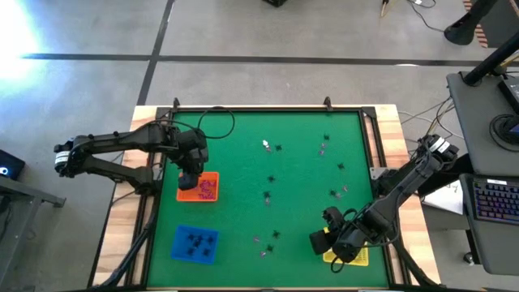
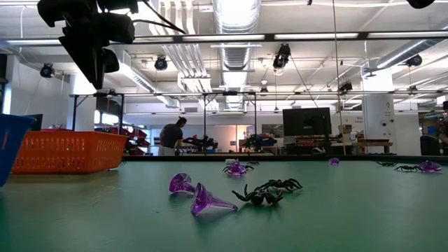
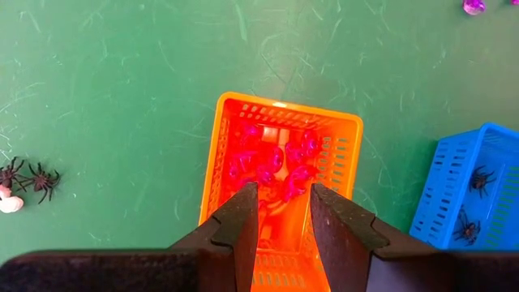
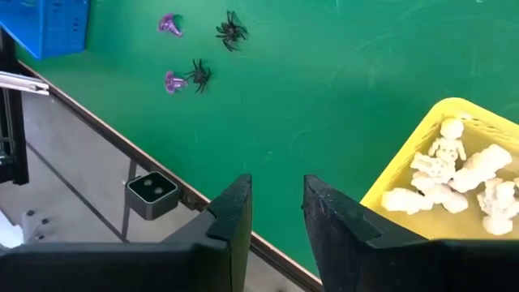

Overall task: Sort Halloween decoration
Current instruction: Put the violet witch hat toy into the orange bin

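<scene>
Small Halloween decoration pieces lie scattered on the green mat: purple ones (image 2: 203, 199), black spiders (image 2: 269, 190) and a white piece (image 1: 266, 145). My left gripper (image 3: 284, 191) hangs open above the orange tray (image 3: 284, 109), which holds purple pieces (image 3: 276, 162). At the near right, my right gripper (image 4: 276, 182) hangs open and empty over the mat's near edge, beside the yellow tray (image 4: 405, 174), which holds white skeleton pieces (image 4: 446, 166). The blue tray (image 1: 195, 243) holds black spiders.
Two spiders (image 4: 231, 31) and two purple pieces (image 4: 170, 24) lie on the mat ahead of the right gripper. More pieces dot the mat's middle and right (image 1: 332, 193). A small camera box (image 4: 151, 190) sits on the table's near edge. A black frame rims the mat (image 1: 268, 108).
</scene>
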